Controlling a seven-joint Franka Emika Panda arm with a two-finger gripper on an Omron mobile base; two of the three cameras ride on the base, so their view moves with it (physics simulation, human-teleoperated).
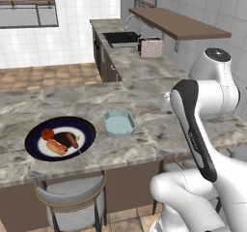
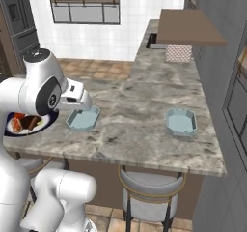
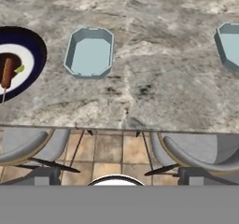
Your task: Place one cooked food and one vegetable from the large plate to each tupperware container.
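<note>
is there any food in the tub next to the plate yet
No, the tub beside the plate shows only its bare pale bottom, while the sausages and the tomato lie on the plate.

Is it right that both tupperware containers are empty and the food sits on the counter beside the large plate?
Not quite. Both tupperware containers are empty, but the food, a sausage in a bun among it, lies on the large plate, not beside it. The left base view shows this.

1. The arm (image 1: 202,129) has glossy white rounded shells.
2. A dark band runs along one link, lower right of the left base view.
3. Round grey-black joint caps (image 2: 48,98) sit at the joints.
</note>
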